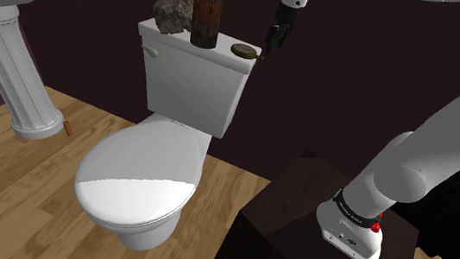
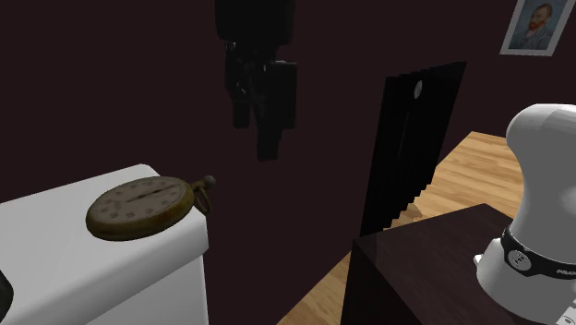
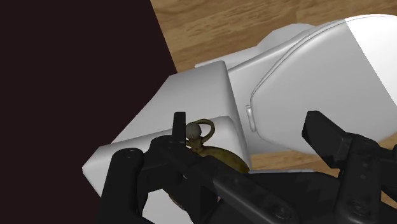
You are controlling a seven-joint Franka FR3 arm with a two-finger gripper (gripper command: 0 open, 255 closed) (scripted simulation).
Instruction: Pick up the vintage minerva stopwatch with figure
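- one stopwatch (image 2: 143, 208), where is it?
- flat on the toilet tank lid (image 2: 46, 240), at its corner, ring toward the edge. your tool (image 2: 257, 138) hangs above it, jaws wide apart. descend off-centre and you could knock it to the floor (image 1: 44, 150).

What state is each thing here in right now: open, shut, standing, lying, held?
gripper: open, in the air near the stopwatch, holding nothing.
stopwatch: lying flat, face up, on the toilet tank, not held.
toilet lid: closed.
dark cylinder: standing upright on the tank.
rough grey lump: resting on the tank beside the cylinder.
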